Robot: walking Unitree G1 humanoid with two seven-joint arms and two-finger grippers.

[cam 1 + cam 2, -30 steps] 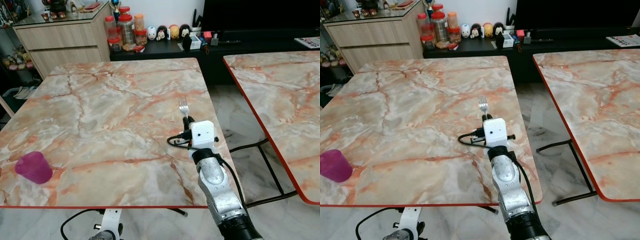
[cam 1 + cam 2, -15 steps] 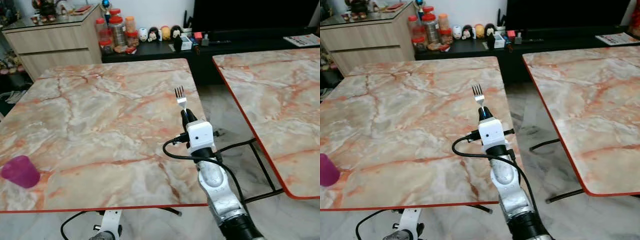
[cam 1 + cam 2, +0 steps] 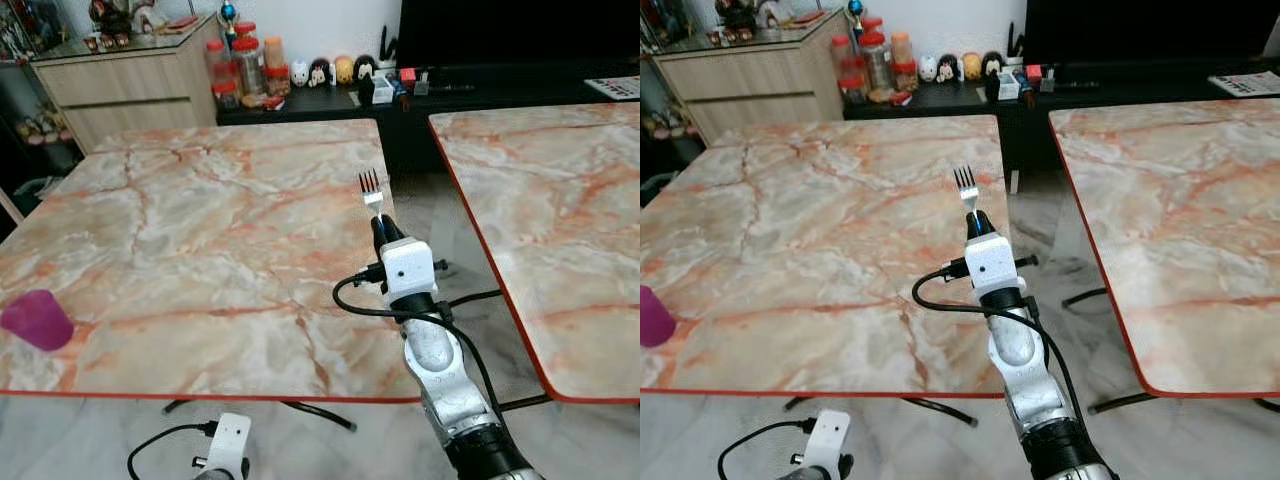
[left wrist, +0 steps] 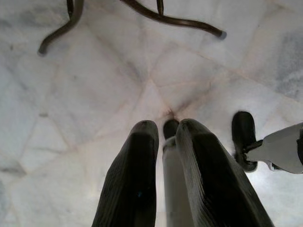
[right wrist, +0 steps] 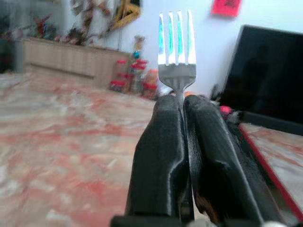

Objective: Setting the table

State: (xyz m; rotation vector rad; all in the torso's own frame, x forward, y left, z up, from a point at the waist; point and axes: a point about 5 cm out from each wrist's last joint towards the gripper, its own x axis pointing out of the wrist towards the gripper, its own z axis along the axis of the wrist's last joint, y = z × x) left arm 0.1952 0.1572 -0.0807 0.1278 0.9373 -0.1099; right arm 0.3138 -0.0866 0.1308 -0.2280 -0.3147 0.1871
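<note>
A silver fork point(image 3: 371, 190) stands upright with its tines up, pinched in my right gripper point(image 3: 382, 228). The gripper hovers over the right edge of the marble table point(image 3: 200, 230). In the right wrist view the two black fingers point(image 5: 163, 142) press together on the fork's point(image 5: 176, 47) handle. A pink cup point(image 3: 37, 319) sits at the table's near left corner. My left gripper point(image 4: 165, 137) hangs low beside the table and points at the floor, its fingers close together with nothing between them.
A second marble table point(image 3: 560, 200) stands to the right across a gap of tiled floor. A wooden cabinet point(image 3: 130, 85) and a low black shelf with jars point(image 3: 250, 65) and small figures line the back wall. Table legs point(image 4: 142, 12) cross the floor below.
The whole picture has shifted as the camera moved. My right gripper still holds the fork upright near the table's right edge, now a little nearer that edge.
</note>
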